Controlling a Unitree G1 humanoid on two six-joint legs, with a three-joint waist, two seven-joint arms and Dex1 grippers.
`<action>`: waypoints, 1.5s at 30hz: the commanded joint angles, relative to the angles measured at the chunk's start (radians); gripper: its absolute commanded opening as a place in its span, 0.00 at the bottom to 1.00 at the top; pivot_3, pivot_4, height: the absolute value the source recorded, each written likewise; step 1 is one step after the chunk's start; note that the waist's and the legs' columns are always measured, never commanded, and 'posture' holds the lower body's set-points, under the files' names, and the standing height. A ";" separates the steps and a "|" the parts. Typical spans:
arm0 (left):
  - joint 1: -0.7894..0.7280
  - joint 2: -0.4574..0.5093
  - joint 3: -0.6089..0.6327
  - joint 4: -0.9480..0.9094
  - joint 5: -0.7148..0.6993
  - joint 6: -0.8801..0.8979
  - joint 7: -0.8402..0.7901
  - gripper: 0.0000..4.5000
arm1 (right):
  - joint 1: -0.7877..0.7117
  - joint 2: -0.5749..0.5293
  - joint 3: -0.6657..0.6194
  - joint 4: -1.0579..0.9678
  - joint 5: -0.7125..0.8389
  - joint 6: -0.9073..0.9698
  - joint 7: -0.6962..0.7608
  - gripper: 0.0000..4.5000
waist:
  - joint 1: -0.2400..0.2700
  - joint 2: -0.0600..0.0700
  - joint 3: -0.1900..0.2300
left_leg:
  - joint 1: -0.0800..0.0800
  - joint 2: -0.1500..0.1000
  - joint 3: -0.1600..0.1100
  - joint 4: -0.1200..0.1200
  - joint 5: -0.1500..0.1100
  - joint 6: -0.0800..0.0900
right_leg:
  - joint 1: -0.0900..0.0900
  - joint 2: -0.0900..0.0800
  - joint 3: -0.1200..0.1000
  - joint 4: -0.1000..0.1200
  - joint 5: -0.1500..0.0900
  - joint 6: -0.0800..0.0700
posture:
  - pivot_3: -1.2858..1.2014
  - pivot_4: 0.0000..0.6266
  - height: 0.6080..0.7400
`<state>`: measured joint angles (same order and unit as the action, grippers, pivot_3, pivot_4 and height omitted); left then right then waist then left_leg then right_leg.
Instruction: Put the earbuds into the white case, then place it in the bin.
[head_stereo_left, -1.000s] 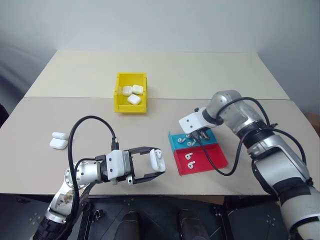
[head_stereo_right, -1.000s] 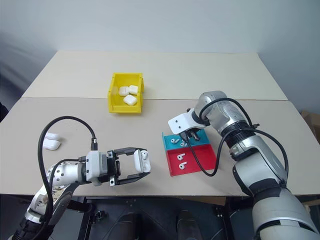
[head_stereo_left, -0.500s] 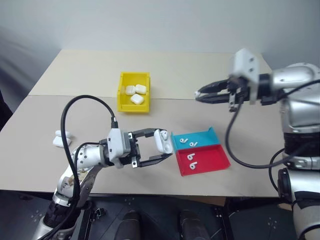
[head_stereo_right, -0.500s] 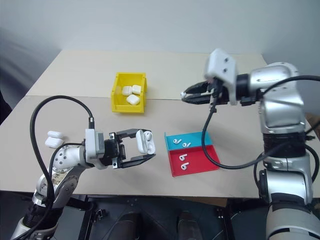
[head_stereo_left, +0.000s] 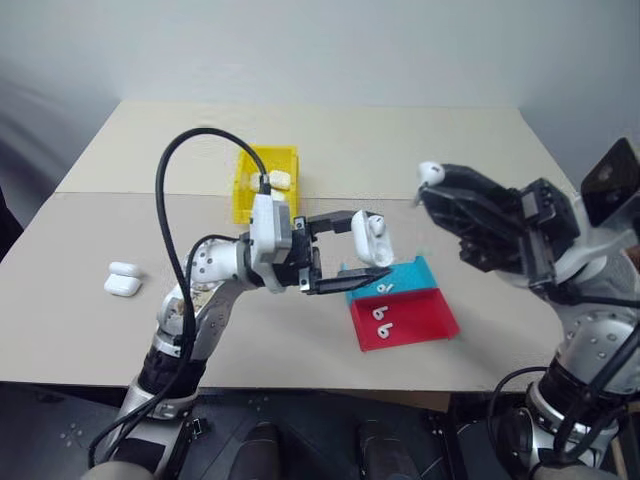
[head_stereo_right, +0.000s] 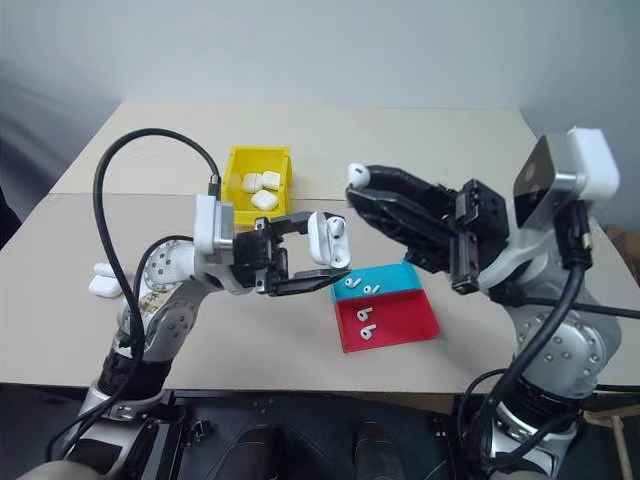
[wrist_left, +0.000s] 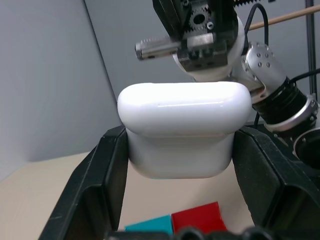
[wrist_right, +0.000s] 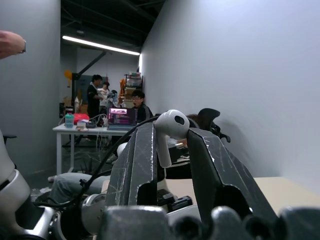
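Two hands are raised above the pale beige table (head_stereo_left: 120, 230), facing each other; the left hand (head_stereo_left: 362, 250) is clamped on a small glossy white rounded earbud case (head_stereo_left: 366, 237), its hinged lid swung open, the case held between the two black fingers with one finger on each side; in the left wrist view that case (wrist_left: 183, 127) sits squarely between the fingers. The right hand (head_stereo_right: 362, 188) stands just beyond it, well clear of the table, its fingers pinched on a tiny glossy white earbud (head_stereo_right: 357, 173) whose rounded head pokes out past the fingertips; the right wrist view shows the earbud (wrist_right: 169, 130) with its stem down between the two fingers. The earbud is near the open case but apart from it, a little higher and on the right-arm side. Below them lie a shallow blue tray (head_stereo_left: 412, 275) with two earbuds in it and, touching it, a shallow red tray (head_stereo_left: 425, 318) with two more; the small bright yellow plastic bin (head_stereo_left: 247, 200) stands farther back holding several closed white cases; two more closed white cases (head_stereo_left: 122, 280) lie together on the table at the left.
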<state>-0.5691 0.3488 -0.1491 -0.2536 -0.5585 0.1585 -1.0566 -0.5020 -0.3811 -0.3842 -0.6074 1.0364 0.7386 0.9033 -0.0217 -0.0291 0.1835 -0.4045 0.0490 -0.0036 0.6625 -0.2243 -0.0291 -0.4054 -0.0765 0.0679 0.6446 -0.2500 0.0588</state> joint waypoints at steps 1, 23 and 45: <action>-0.021 -0.008 0.005 -0.016 -0.022 0.004 -0.011 0.62 | 0.020 -0.053 0.037 -0.036 0.009 -0.041 -0.009 0.23 | 0.000 0.000 0.000 | 0.000 0.000 0.000 0.000 0.000 0.000 | 0.000 0.000 0.000 0.000 0.000 0.000 | 0.52 0.24 1.00; 0.003 -0.003 0.031 -0.034 -0.020 0.001 -0.011 0.62 | 0.148 -0.168 0.149 0.005 -0.068 -0.194 0.034 0.23 | 0.005 0.000 0.000 | 0.000 0.000 0.000 0.000 0.000 0.000 | 0.000 0.000 0.000 -0.001 0.000 0.000 | 0.52 0.24 1.00; 0.013 -0.006 0.030 -0.048 -0.026 0.007 0.010 0.62 | 0.191 -0.185 0.198 0.013 -0.154 -0.289 0.048 0.23 | 0.005 0.000 0.000 | -0.001 0.000 0.000 0.000 0.000 0.000 | 0.000 0.000 0.000 -0.002 0.000 0.000 | 0.52 0.24 1.00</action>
<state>-0.5488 0.3512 -0.1324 -0.2585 -0.5731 0.1779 -1.0592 -0.3212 -0.5565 -0.1900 -0.5789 0.8850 0.4748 0.9410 -0.0168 -0.0293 0.1836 -0.4050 0.0490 -0.0037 0.6625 -0.2244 -0.0291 -0.4054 -0.0764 0.0678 0.6430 -0.2501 0.0590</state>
